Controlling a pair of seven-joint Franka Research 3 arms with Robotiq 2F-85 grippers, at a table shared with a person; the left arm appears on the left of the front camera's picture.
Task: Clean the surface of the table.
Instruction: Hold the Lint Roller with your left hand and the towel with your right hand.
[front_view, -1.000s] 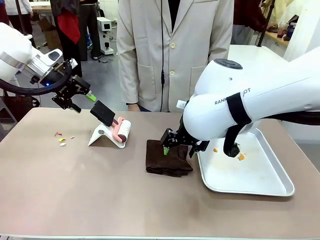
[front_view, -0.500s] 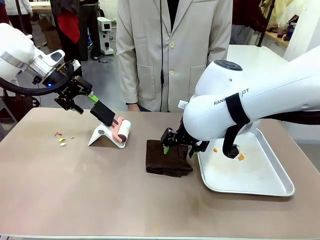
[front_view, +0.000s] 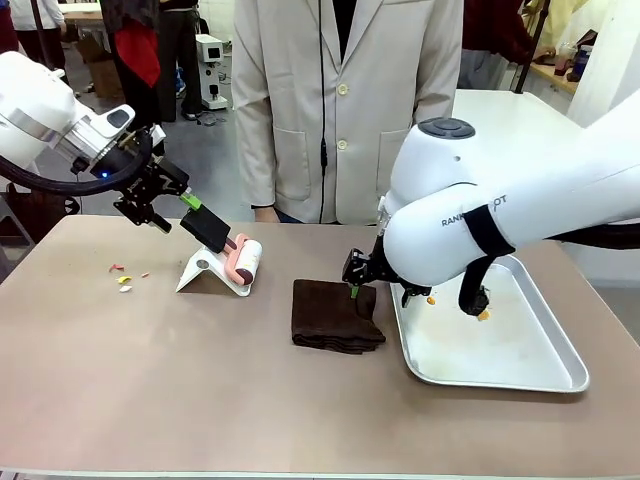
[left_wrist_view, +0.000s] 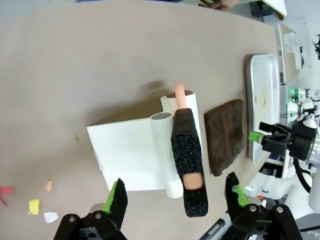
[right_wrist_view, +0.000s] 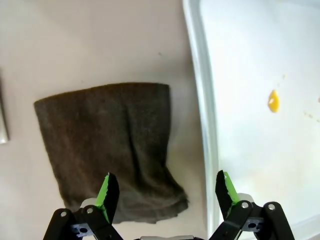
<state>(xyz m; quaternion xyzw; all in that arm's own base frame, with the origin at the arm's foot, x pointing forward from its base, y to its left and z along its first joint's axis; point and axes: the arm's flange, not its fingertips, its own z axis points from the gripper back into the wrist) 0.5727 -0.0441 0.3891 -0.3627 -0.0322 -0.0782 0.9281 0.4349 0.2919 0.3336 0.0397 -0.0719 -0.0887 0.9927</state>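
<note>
Looks barely begun. Finds a small scatter of coloured paper scraps (front_view: 122, 280) lying unswept on the bench (front_view: 150, 400) toward its left end, well apart from everything else. Finds the lint roller (front_view: 232, 250) parked on its white stand (front_view: 203, 272), not yet picked up. Finds the dark brown cloth (front_view: 335, 318) folded flat near the middle, just beside the metal tray (front_view: 520, 375). Judges nearly all the work left: taking up a cleaning aid, gathering the scraps, wiping the top.

Hovers with the left tool (front_view: 170, 208) just behind the roller's handle, jaws spread wide and grasping nothing, the handle's end between the fingers and seemingly apart from both. Hangs with the right tool (right_wrist_view: 166, 192) above the cloth's corner and the tray's rim, likewise released and empty.

Reads the bench as a broad matte taupe slab with rounded corners and a thin pale edge, spreading under everything, reaching to the person (front_view: 345, 100) in a pale coat at the far side. Reads the roller as three parts: gritty black grip, slim pink neck, white cylinder. Reads the stand as thin bent sheet, smooth. Reads the cloth as thick and napped, soft-edged, doubled over. Reads the tray as shallow bright metal with a raised rim, a few orange crumbs (right_wrist_view: 273, 101) on its floor.
</note>
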